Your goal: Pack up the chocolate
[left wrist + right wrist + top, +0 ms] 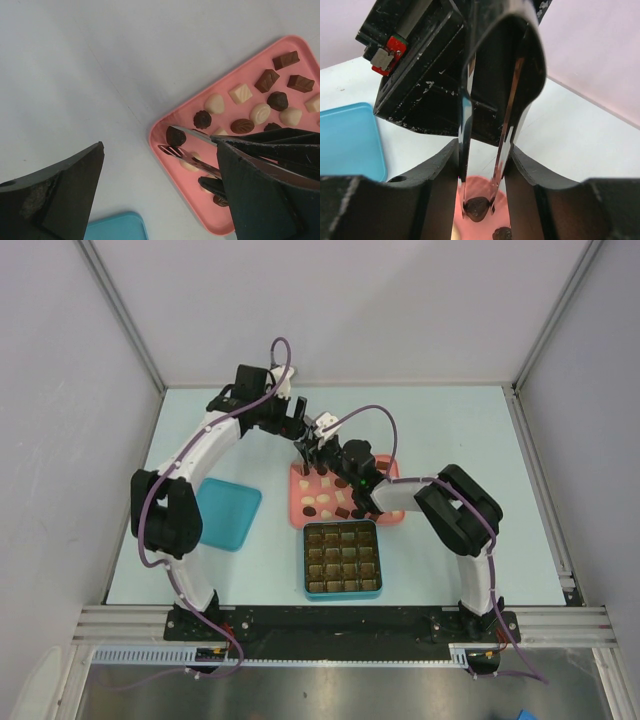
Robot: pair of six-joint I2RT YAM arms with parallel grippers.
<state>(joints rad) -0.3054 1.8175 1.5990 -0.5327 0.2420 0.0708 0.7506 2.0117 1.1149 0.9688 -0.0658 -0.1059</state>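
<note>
— From above, where is the chocolate [311, 508]?
— Loose on the pink tray [293, 495], which sits just behind the teal box [343, 593].
— Left wrist view?
— The left gripper [159, 145] has its jaws spread wide over the tray corner and holds nothing.
— Right wrist view?
— The right gripper [482, 175] is clamped on metal tweezers [465, 125]. Their tips are open around one dark piece [477, 207] at the tray.

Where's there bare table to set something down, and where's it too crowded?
Bare table lies in the far right corner beyond the pink tray, between the blue lid and the compartment box, and between that box and the right arm. Crowded: the tray's far-left corner, where the left gripper, right gripper and tongs meet.
</note>
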